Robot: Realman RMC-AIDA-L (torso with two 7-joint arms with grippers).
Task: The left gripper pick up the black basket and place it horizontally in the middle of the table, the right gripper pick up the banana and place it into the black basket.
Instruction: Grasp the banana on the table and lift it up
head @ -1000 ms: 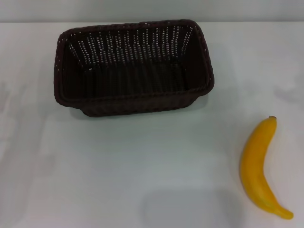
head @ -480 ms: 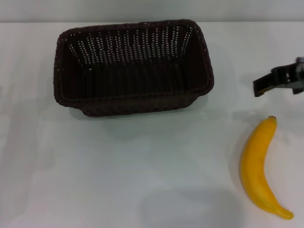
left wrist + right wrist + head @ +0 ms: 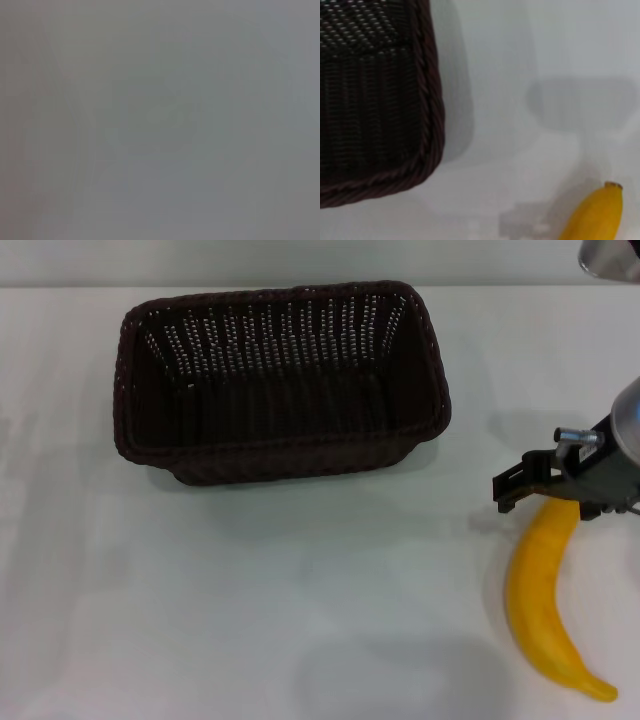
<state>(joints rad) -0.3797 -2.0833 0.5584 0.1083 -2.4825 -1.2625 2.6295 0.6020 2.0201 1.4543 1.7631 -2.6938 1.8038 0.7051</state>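
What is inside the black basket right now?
The black basket holds nothing on its visible dark woven floor. Its near wall hides a strip of the floor. The banana lies on the table, the right pincer above its stem end.

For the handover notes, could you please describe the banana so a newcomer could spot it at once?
On the white table, look right of the black basket, under the right gripper. The banana lies there: the only bright yellow, curved thing.

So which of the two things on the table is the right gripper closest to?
The banana. The right gripper hangs over its stem end at the table's right side, while the black basket sits apart, further left and back.
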